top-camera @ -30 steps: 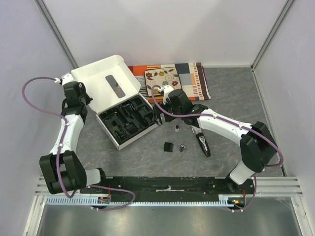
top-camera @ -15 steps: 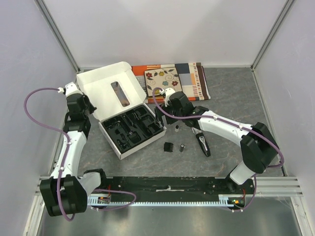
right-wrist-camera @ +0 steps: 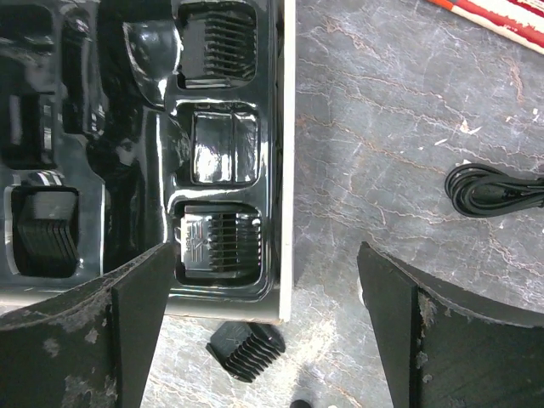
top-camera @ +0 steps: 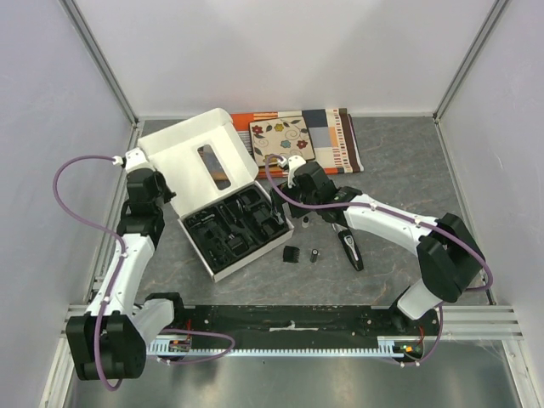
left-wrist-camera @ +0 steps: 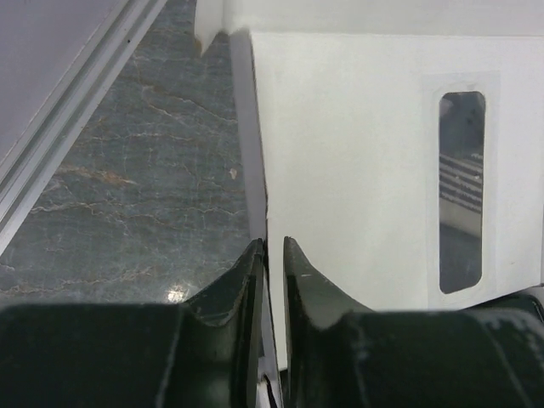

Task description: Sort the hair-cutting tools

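Step in hand: judged to be positioning the case, so the loose tools can be packed into it; no tool is gripped.
Left gripper (left-wrist-camera: 272, 246): jaws narrow, opening around the thin side edge of the white box lid (top-camera: 200, 153), which stands open and leans back.
Right gripper (right-wrist-camera: 265, 255): jaws wide and empty, hanging over the right rim of the black tray (right-wrist-camera: 144, 153) inside the box.
Tray contents: two comb guards sit in the compartments by the right rim, one at the far end (right-wrist-camera: 217, 42) and one at the near end (right-wrist-camera: 217, 242); the compartment between them looks empty.
Hair clipper (top-camera: 349, 246): lies on the table (top-camera: 399, 170), right of the box and apart from it.
Loose comb guard (right-wrist-camera: 246, 350): on the table just beside the box's near corner.
Small cylinder (top-camera: 315, 254): on the table between the loose comb guard and the clipper.
Coiled cord (right-wrist-camera: 493, 189): on the table right of the box, cut off by the frame edge.
Next move: probably the right arm lowers onto a loose piece, though which one cannot be told yet, closes on it and carries it to a free compartment.
Second cylinder: on the table just beside the right arm; the right arm covers the table beneath it.
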